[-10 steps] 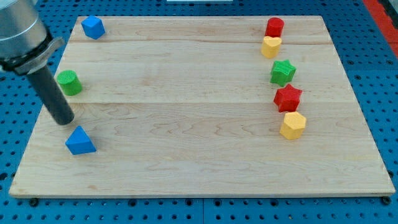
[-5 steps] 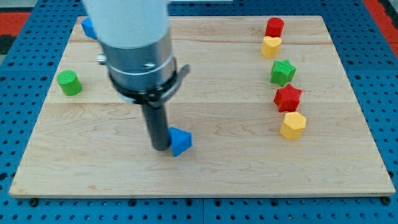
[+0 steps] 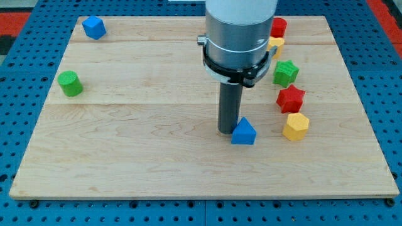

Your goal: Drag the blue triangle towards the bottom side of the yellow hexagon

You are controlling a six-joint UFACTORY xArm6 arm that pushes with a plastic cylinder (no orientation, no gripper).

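Note:
The blue triangle [image 3: 244, 132] lies on the wooden board [image 3: 157, 163], right of centre. My tip [image 3: 228, 130] touches its left side. The yellow hexagon [image 3: 295, 126] sits to the right of the triangle, a short gap apart, at about the same height in the view. The arm's grey body rises above the tip and hides part of the board's upper middle.
A red star [image 3: 290, 98], a green star [image 3: 285, 73], a yellow block [image 3: 275, 45] partly hidden by the arm and a red cylinder [image 3: 278, 27] line up above the hexagon. A blue block [image 3: 93, 27] sits at top left, a green cylinder [image 3: 70, 83] at left.
My tip has swept from the board's left side to right of centre, pushing the blue triangle with it towards the yellow hexagon. The other blocks have not moved.

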